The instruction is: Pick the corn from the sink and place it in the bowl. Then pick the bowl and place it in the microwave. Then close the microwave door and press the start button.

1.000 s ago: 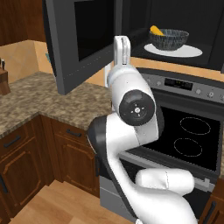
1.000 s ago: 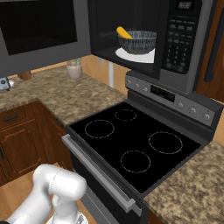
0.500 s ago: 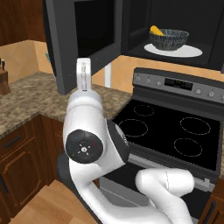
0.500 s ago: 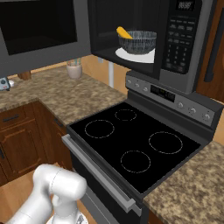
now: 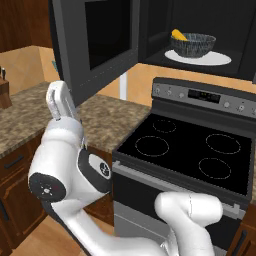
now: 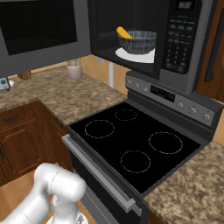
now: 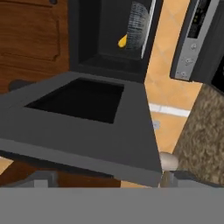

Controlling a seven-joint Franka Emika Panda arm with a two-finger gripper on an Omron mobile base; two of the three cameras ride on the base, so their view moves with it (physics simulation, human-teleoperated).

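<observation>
Gripper (image 5: 56, 95): seen at left centre of the left base view, at the end of the white arm, pointing upward just below the lower edge of the microwave door (image 5: 95, 42). Cannot tell whether it is released or clenched; the fingertips are not resolved there and are not clear in the hand view. Nothing visibly grasped.

Microwave door: swung open, a wide dark panel with a glass window, in the upper left of both base views. In the hand view it spans the middle of the frame, rolled toward horizontal.

Microwave (image 6: 179, 39): top right of the right base view, cavity open, control panel on its right side.

Bowl (image 6: 137, 41): sits inside the cavity on the white turntable plate (image 6: 133, 55), upright, ribbed dark outside.

Corn (image 6: 124, 32): yellow-orange cob lying in the bowl, one end projecting above the rim at the bowl's left side.

Stove (image 6: 131, 146): black glass top with four ring burners, lower centre, directly under the microwave.

Desk (image 6: 65, 94): speckled granite, left of the stove; a small pale cup (image 6: 74, 69) stands near the wall.
</observation>
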